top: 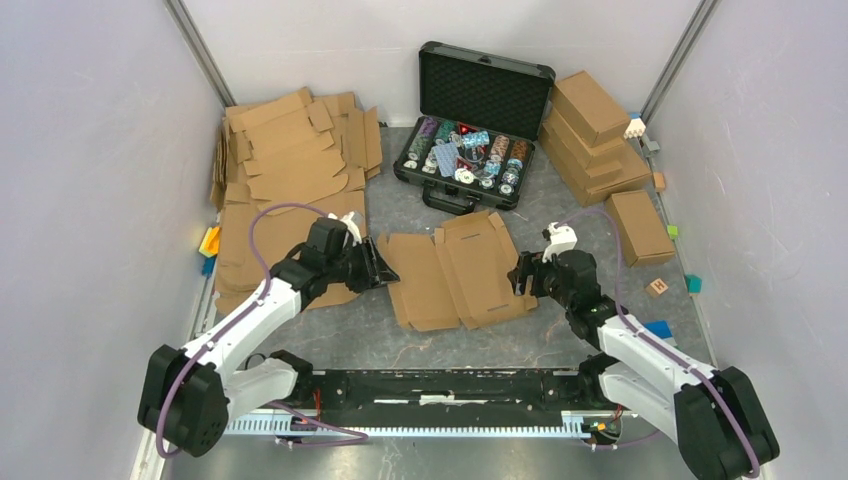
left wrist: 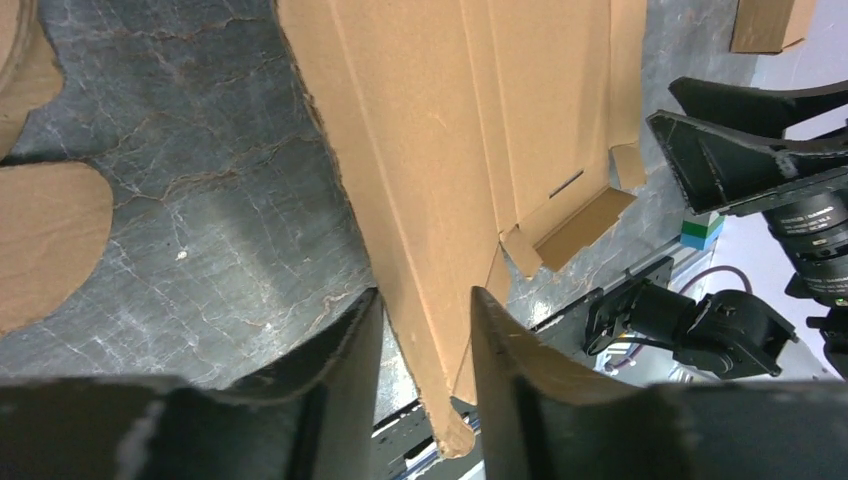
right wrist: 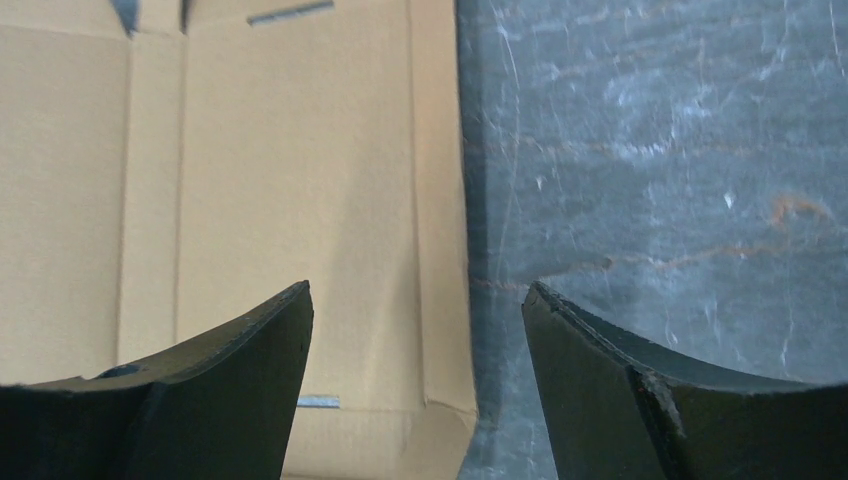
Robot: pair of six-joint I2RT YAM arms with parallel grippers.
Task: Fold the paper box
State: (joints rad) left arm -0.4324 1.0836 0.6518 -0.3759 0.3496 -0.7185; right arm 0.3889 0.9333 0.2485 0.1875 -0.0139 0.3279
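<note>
The paper box [top: 460, 270] is a flat brown cardboard blank lying open on the dark table between the two arms. My left gripper [top: 375, 268] is at its left edge. In the left wrist view the gripper [left wrist: 424, 295] is open, and a narrow end of the blank [left wrist: 470, 120] passes between the jaws with a gap beside it. My right gripper [top: 520, 275] is at the blank's right edge. In the right wrist view it [right wrist: 415, 290] is wide open and empty, straddling the edge of the blank [right wrist: 280, 170] just above it.
A pile of flat cardboard blanks [top: 290, 160] lies at the back left. An open black case [top: 470, 130] of poker chips stands behind the blank. Finished brown boxes [top: 590, 130] are stacked at the back right, one more [top: 638, 225] nearer. Small coloured blocks [top: 657, 287] lie by the right wall.
</note>
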